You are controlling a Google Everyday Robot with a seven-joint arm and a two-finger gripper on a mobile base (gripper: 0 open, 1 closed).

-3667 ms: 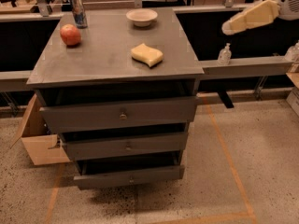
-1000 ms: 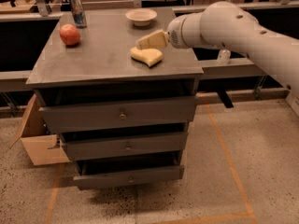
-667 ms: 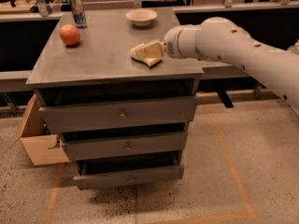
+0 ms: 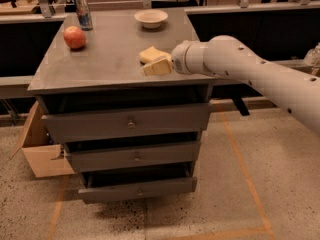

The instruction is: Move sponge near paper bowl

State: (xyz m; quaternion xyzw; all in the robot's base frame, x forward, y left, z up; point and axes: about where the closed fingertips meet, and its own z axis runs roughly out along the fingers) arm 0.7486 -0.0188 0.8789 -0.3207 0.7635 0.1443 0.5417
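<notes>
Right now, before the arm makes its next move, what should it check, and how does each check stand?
1. End effector is at the sponge, near the front edge of the cabinet top: ok.
2. Sponge is gripped: cannot tell.
3. Sponge is near the bowl: not ok, the bowl sits apart by the back edge.
4. Way from sponge to bowl is free: ok, bare surface between them.
5. Apple and can are off to the side of that way: ok.

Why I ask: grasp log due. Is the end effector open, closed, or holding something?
End effector: at the sponge on the cabinet top; open, closed or holding cannot be told.
</notes>
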